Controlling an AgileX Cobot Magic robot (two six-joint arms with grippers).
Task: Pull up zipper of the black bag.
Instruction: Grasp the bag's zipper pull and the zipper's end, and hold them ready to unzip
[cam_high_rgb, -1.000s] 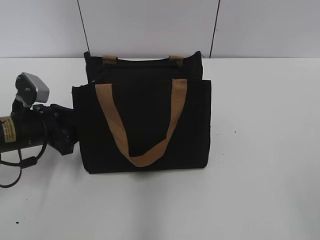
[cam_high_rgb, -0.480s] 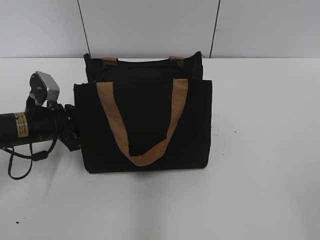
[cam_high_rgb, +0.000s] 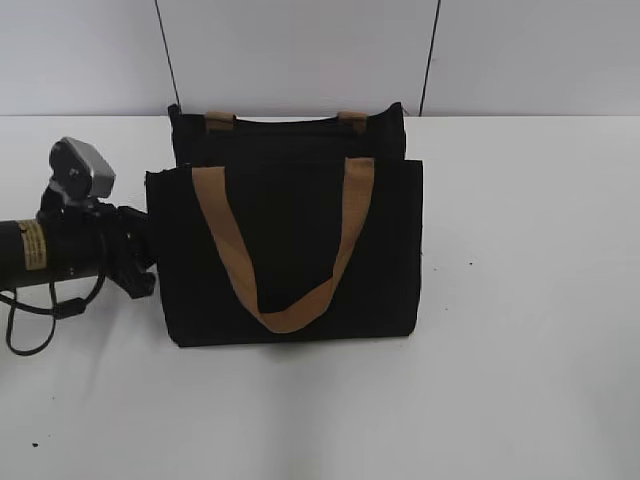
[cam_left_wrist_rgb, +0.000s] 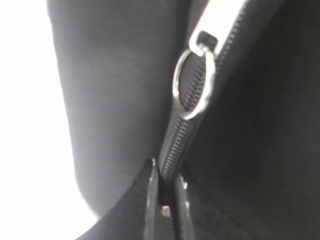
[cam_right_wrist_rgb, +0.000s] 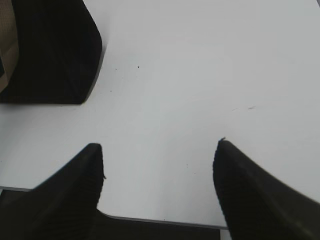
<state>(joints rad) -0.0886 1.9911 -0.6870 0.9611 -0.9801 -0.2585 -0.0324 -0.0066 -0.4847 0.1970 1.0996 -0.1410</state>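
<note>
The black bag (cam_high_rgb: 300, 240) stands upright on the white table with its tan handle hanging down its front. My left gripper (cam_high_rgb: 143, 258) is pressed against the bag's left side. In the left wrist view the left gripper (cam_left_wrist_rgb: 169, 200) is shut on the zipper (cam_left_wrist_rgb: 175, 145), pinching the zip line below its silvery ring pull (cam_left_wrist_rgb: 194, 82), which hangs free of the jaws. My right gripper (cam_right_wrist_rgb: 159, 150) is open and empty, low over the table, with a corner of the black bag (cam_right_wrist_rgb: 50, 50) to its far left. The right gripper is out of the exterior view.
The white table (cam_high_rgb: 520, 300) runs back to a pale wall with two dark seams. A black cable (cam_high_rgb: 30, 320) loops under the left arm. The table's front edge (cam_right_wrist_rgb: 160, 220) shows just under the right gripper.
The left arm pushed right and up against the bag, then eased back left a little. The bag's left edge shifted slightly with it. The left gripper stays at the bag's side.
</note>
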